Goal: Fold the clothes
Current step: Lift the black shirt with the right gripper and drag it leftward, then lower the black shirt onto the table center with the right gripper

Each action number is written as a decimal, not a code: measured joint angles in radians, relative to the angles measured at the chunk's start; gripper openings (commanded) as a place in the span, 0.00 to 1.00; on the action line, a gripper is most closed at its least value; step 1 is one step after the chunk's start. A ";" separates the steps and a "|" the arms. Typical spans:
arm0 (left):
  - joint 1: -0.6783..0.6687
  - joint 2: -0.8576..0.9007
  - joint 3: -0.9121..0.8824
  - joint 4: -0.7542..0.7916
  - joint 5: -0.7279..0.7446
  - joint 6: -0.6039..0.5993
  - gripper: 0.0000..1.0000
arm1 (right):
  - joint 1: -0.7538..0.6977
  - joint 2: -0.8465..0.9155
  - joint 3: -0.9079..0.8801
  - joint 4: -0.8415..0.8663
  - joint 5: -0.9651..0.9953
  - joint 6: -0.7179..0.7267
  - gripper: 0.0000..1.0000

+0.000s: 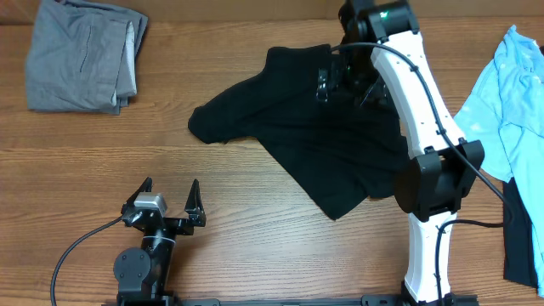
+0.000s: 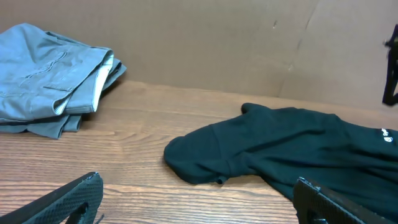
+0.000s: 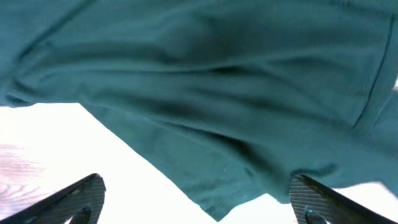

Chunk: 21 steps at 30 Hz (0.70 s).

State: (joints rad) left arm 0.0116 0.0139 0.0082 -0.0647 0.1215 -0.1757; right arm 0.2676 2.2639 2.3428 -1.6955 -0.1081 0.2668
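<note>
Hanging over the far part of the black T-shirt (image 1: 314, 144), the right end effector (image 1: 348, 85) has its two fingers spread wide apart. In the right wrist view the right end effector (image 3: 199, 202) shows one dark fingertip in each bottom corner, with nothing pinched between them. The black T-shirt (image 3: 205, 81) fills most of that view and looks blue-green there. I cannot tell if the fingers touch the cloth.

The left end effector (image 1: 171, 191) is raised at the near side of the counter (image 1: 255, 238), well apart from the shirt. Its fingers are spread wide too, and they hold nothing. In the left wrist view the left end effector (image 2: 199, 193) points across the wood toward the shirt.

The black T-shirt (image 2: 292, 149) lies in the middle of the counter, crumpled and not flat. One sleeve sticks out to the left. A small white logo (image 2: 388, 134) shows on it at the right edge of the left wrist view.

A grey garment (image 1: 81, 55) lies folded in the far left corner, well apart from the shirt. A light-blue shirt (image 1: 514, 93) lies loose at the right edge, beside the right arm. A brown cardboard wall (image 2: 217, 43) stands behind the counter.
</note>
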 measured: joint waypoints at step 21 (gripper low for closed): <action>0.000 0.000 0.000 0.000 0.000 0.000 1.00 | 0.067 -0.343 -0.771 0.069 -0.076 0.042 1.00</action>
State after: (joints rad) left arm 0.0116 0.0139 0.0082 -0.0647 0.1211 -0.1757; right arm 0.3344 1.9213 1.5719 -1.6264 -0.1837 0.3088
